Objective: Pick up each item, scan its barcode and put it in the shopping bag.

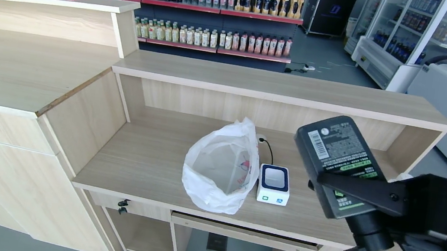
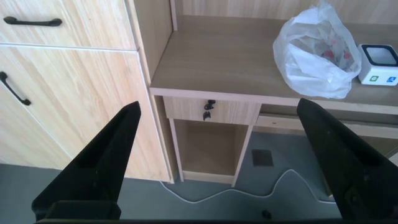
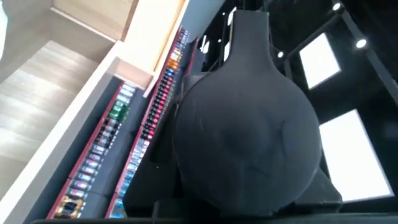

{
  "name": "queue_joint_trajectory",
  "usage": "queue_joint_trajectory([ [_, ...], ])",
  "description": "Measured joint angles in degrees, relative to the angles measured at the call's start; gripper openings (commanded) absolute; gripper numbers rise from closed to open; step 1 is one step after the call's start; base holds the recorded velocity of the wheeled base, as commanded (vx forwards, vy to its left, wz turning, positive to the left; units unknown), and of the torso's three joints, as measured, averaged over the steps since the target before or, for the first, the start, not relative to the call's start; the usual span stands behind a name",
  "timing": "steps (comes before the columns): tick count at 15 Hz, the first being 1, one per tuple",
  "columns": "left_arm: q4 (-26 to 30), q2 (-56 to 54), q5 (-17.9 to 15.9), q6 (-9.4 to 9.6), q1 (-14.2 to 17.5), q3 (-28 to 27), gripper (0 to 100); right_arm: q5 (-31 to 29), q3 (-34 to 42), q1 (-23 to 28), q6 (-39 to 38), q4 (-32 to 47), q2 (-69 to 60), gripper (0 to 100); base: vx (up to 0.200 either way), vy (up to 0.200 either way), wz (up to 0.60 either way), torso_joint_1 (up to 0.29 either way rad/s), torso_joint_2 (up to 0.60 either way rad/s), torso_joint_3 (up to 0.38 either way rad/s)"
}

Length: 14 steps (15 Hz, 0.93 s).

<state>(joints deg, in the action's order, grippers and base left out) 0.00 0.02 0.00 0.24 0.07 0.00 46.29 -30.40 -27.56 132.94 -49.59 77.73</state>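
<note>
- The right gripper (image 1: 341, 188) has its jaws clamped across the lower half of a dark, flat-sided bottle (image 1: 335, 152). One finger lies over the labelled face and the other is hidden behind it.
- The bottle hangs in the air above the right end of the worktop (image 1: 149, 159), tilted, with its neck and cap pointing down towards the robot. The white barcode (image 1: 318, 144) sits near the upper corner, facing up and clear of the finger.
- Handling (a judgement): it looks like rigid plastic with smooth faces, so it is stiff enough for a firm squeeze but liable to slip or pivot if gripped lightly. Weight depends on how full it is, which I cannot tell. Holding it across the broad flat faces, away from the barcode, suits it.
- The scanner (image 1: 273, 184) stands on the worktop to the bottle's left, window up, with its cable (image 1: 268, 147) running back. The barcode would need turning down towards that window.
- The white plastic bag (image 1: 219, 168) is just beside the scanner, soft and crumpled, its mouth open upwards.
- The left gripper (image 2: 219, 109) is low in front of the cabinet, jaws wide apart and holding nothing.
</note>
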Motion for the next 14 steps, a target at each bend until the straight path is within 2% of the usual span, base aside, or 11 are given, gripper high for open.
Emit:
queue_joint_trajectory([
  [2, 0.0, 0.0, 0.0, 0.0, 0.0, 0.0, 100, 0.32, 0.52, -1.84, 0.83, 0.06, -2.38, 0, 0.0, 0.0, 0.0, 0.0, 0.0, 0.0],
  [6, 0.0, 0.0, 0.0, 0.02, 0.0, 0.0, 100, 5.35, 1.63, -2.86, 5.39, 0.11, -5.46, 0, 0.0, 0.0, 0.0, 0.0, 0.0, 0.0],
  [11, 0.0, 0.0, 0.0, 0.02, 0.0, 0.0, 100, 5.55, 2.51, -2.58, 9.01, 0.51, -5.13, 0, 0.0, 0.0, 0.0, 0.0, 0.0, 0.0],
  [14, 0.0, 0.0, 0.0, 0.0, 0.0, 0.0, 100, 5.55, 3.06, -2.61, 12.26, 5.36, -5.02, 0, 0.0, 0.0, 0.0, 0.0, 0.0, 0.0],
])
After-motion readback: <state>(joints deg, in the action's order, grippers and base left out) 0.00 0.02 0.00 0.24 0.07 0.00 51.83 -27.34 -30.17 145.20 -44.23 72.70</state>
